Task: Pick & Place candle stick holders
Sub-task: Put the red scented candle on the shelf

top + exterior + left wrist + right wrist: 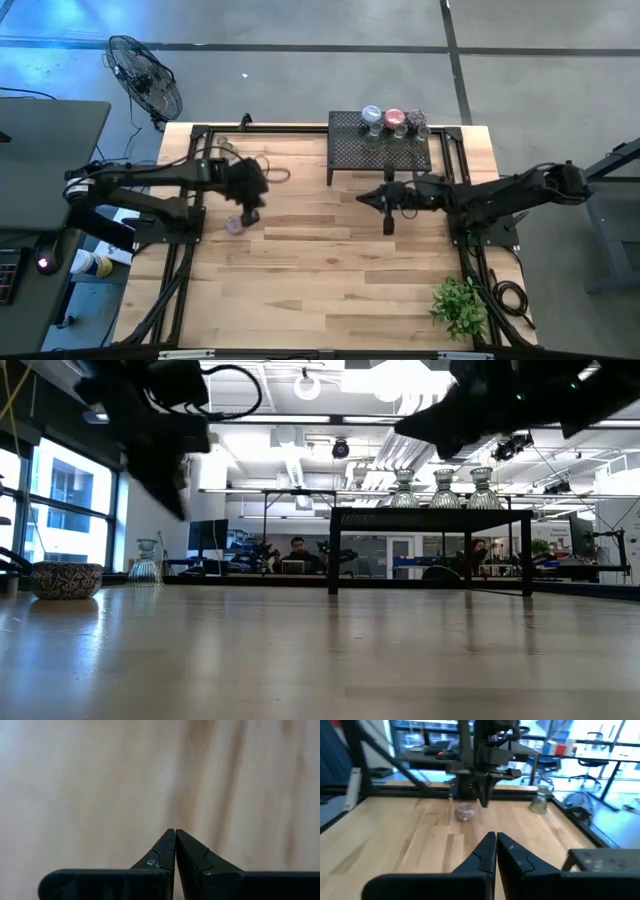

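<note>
A squat pink-purple candle holder (235,225) stands on the wooden table; it also shows in the right wrist view (464,811) and the low view (67,578). My left gripper (250,210) is shut and empty, pointing down just beside and above it; the left wrist view (175,831) shows only bare wood. A pale olive holder (228,150) stands near the far left edge. Three holders, light blue (372,117), pink (394,120) and dark purple (416,122), stand on a black rack (380,160). My right gripper (388,228) is shut and empty, mid-table in front of the rack.
The black mesh rack on legs (430,520) stands at the far middle of the table. A green leafy plant (460,305) sits at the near right corner. Black frame rails (180,260) run along the table's left and right sides. Bare wood lies between the arms.
</note>
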